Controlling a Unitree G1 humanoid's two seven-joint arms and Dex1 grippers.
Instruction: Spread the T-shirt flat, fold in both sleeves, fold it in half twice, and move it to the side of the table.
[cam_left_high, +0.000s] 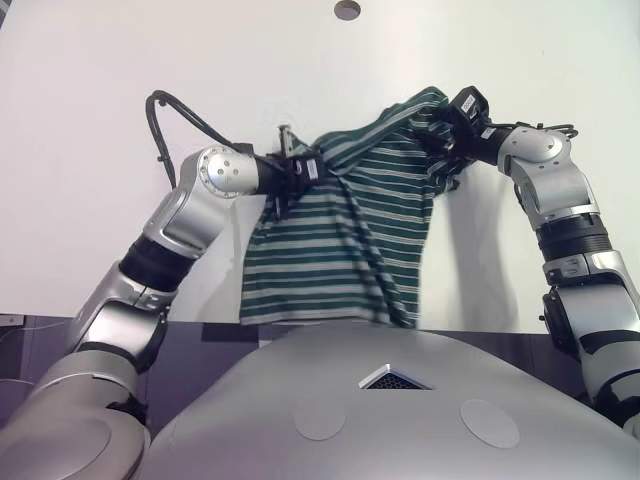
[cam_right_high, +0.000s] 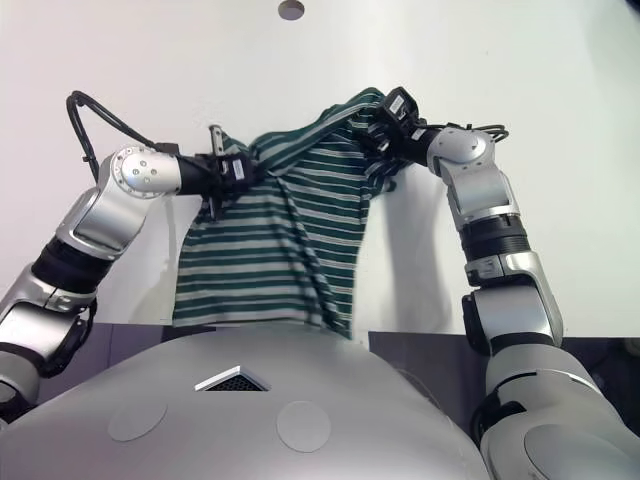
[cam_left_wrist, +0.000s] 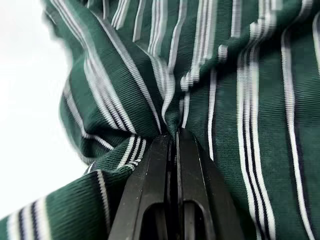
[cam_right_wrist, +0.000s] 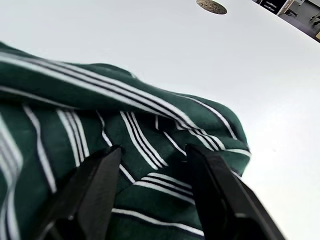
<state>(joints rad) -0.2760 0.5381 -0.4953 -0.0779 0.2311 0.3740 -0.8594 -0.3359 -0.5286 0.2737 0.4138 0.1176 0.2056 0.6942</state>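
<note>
The green T-shirt (cam_left_high: 340, 240) with white stripes lies bunched on the white table (cam_left_high: 90, 80), its top edge pulled up and its hem near the table's near edge. My left gripper (cam_left_high: 287, 168) is at the shirt's upper left, shut on a pinched fold of cloth (cam_left_wrist: 172, 131). At the upper right corner, my right gripper (cam_left_high: 440, 135) stands with its fingers (cam_right_wrist: 100, 170) apart, and striped cloth (cam_right_wrist: 150, 140) shows in the gap between them. The sleeves are hidden in the folds.
A round hole (cam_left_high: 347, 10) sits in the table's far side beyond the shirt. White tabletop stretches to the left and right of the shirt. A dark floor strip (cam_left_high: 210, 345) runs below the near edge.
</note>
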